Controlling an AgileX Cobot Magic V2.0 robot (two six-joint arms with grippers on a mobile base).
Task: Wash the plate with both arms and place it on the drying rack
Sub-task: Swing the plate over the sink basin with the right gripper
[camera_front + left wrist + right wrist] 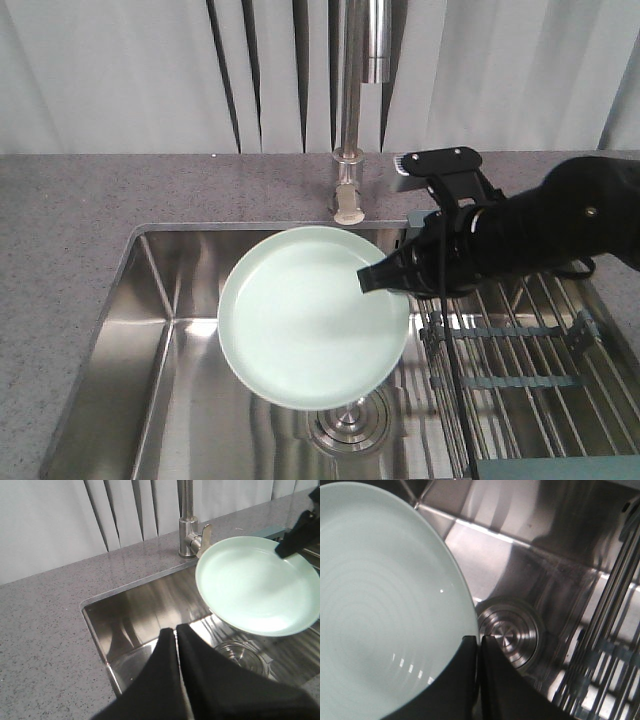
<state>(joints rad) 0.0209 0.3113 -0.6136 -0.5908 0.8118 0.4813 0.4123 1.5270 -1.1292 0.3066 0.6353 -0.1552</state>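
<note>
The right tool (376,280) is clamped on the right edge of the plate (300,330), with one black finger on top of the rim and one below it. The pale green plate is held up in the air over the sink (110,380), face up and a little tilted. It is not touching the bottom. The round drain (350,425) sits under its near edge. The tap (350,120) stands on the grey counter (80,200) just behind the plate. The drying rack (530,350) lies over the right side of the sink, under the black right arm (570,225), and nothing is on its wires. The left tool (173,630) has its two fingers pressed together with nothing between them. It points into the sink, well apart from the plate.
</note>
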